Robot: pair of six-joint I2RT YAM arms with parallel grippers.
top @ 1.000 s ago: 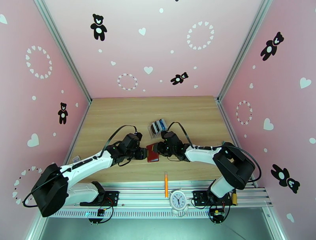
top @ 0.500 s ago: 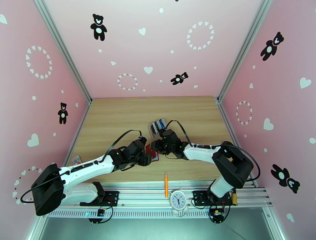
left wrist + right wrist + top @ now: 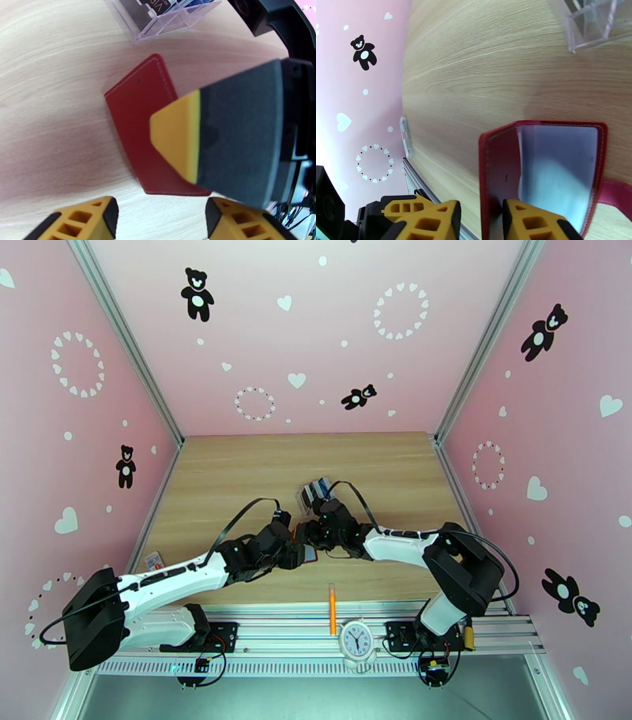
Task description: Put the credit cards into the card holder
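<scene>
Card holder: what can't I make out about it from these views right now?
- Left wrist: the card holder has its right part behind one of the right fingers.
- Top external: both arms cover it; the visible red sliver is too small to read.
- Right wrist: the clear pockets are hazy, so their contents cannot be judged. The bottom edge cuts off the cover. Whether the right fingers pinch or just prop it is unclear.

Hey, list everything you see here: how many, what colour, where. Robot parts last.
wallet: 1, red, mid-table, open
rack: 1, clear, behind wallet
cards: several, blue and dark, in rack
loose card: 1, pale, table's left edge
pencil: 1, orange, table's near edge
clock: 1, white, front rail
table: 1, light wood
left tool: 1, yellow fingers, open above wallet
right tool: 1, yellow fingers, partly open around wallet's cover
</scene>
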